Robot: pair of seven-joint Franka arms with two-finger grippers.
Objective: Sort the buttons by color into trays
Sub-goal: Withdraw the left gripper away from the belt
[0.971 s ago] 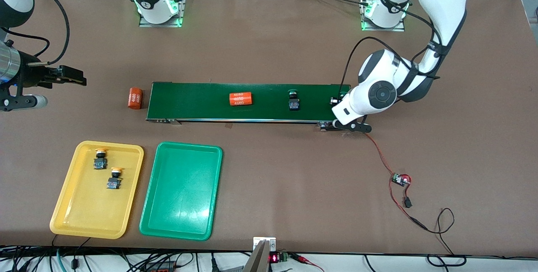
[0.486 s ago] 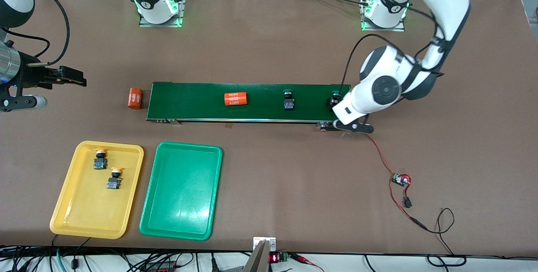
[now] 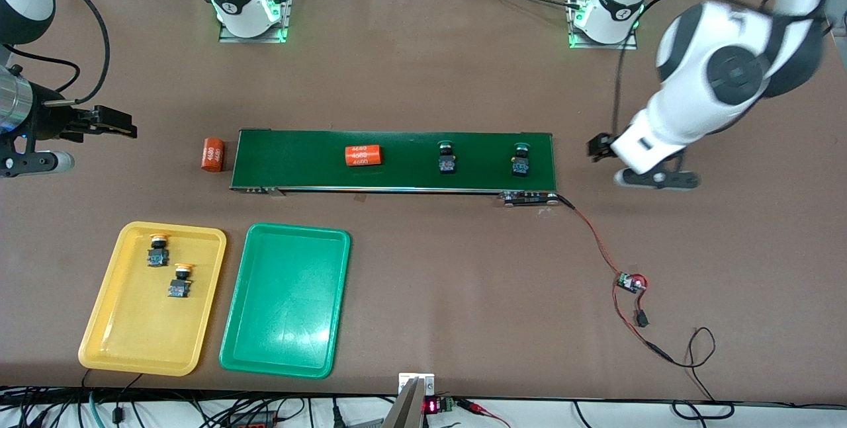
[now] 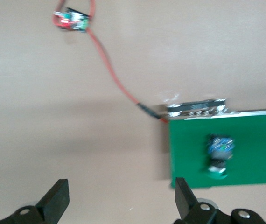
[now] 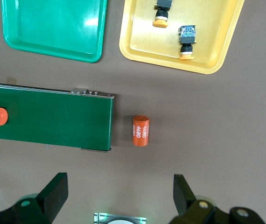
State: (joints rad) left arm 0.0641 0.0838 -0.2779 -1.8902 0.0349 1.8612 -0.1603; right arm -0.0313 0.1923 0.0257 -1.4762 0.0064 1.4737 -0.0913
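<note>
my left gripper (image 4: 119,198) hangs over bare brown tabletop (image 3: 423,71) just off the left arm's end of the long dark-green conveyor belt (image 3: 397,160), its two black fingers (image 4: 56,198) spread wide with nothing between them. my right gripper (image 5: 119,193) waits in the air over the table past the right arm's end of the belt, fingers equally wide apart and empty.

two small green-capped push-button switches with black bodies and bluish bases lie on the belt: one green button (image 3: 521,161) near the left arm's end, the other green button (image 3: 446,157) a little toward the middle. an orange cylinder printed "4680" (image 3: 363,155) lies on the belt farther toward the right arm's end, and a second orange cylinder (image 3: 212,154) lies on the table just off that end of the belt.

the shallow yellow plastic tray (image 3: 106,335) sits nearer the front camera than the belt, at the right arm's end of the table, holding two yellow-capped push-button switches: one yellow button (image 3: 157,250) and, close by it and nearer the camera, another yellow button (image 3: 180,280). the shallow green plastic tray (image 3: 284,329) lies just beside the yellow one with no buttons in it.

a thin red wire (image 3: 595,239) runs from the belt's left-arm end to a small circuit board (image 3: 630,282) on the table.
</note>
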